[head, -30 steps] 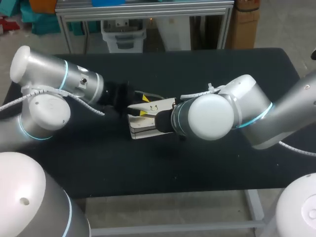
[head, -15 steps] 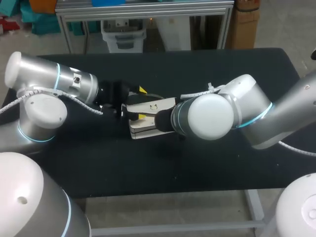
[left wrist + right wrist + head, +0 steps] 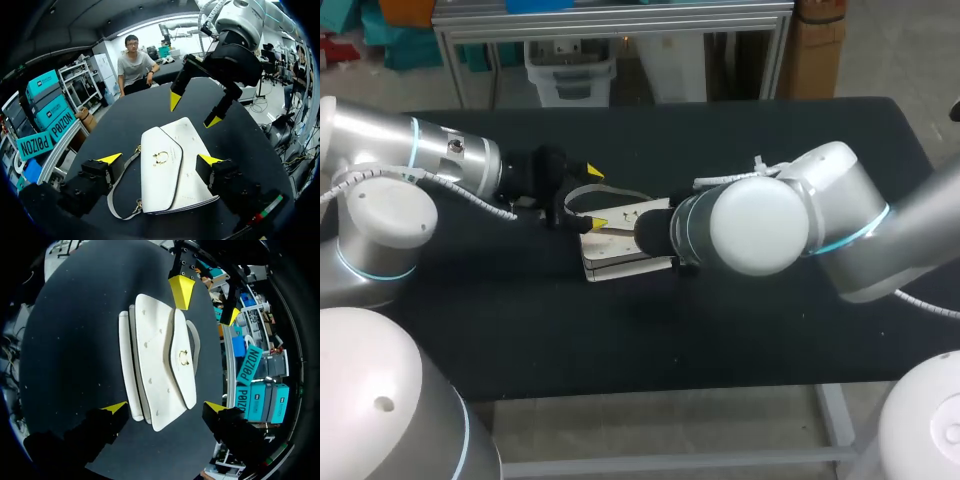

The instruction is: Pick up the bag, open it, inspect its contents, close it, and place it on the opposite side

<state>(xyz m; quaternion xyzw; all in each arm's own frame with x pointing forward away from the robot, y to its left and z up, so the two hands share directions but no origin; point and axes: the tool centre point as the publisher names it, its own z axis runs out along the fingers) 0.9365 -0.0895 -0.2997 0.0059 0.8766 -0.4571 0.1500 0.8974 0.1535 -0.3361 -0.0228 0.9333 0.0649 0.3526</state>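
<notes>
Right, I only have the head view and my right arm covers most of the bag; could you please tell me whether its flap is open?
Observer: No. The left wrist view shows the bag lying flat, its flap shut, with the gold clasp on top.
Operator: Thank you. Is my right gripper gripping it?
Observer: No. The right wrist view shows the right gripper open, a finger out to either side of the bag.
Operator: And the left one?
Observer: The left gripper is open too, with the strap lying loose beside one finger.

Head view: high, behind, looking down. Wrist views: close, facing each other. All share bag [image 3: 620,265].
</notes>
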